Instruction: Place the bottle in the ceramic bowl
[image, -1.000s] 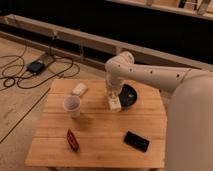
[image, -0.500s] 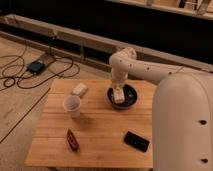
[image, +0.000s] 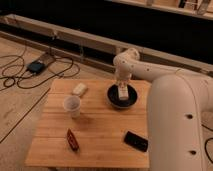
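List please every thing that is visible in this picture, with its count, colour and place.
ceramic bowl: 1, dark blue-black, far right of table
bottle: 1, white, upright over the bowl, at the claw
paper cup: 1, white, table centre-left
small pale object: 1, whitish, far left of table
snack packet: 1, red, near edge
flat device: 1, black, near right
table: 1, light wood
cables: several, black, floor at left
claw: 1, white, above the bowl
arm: 1, white, right side
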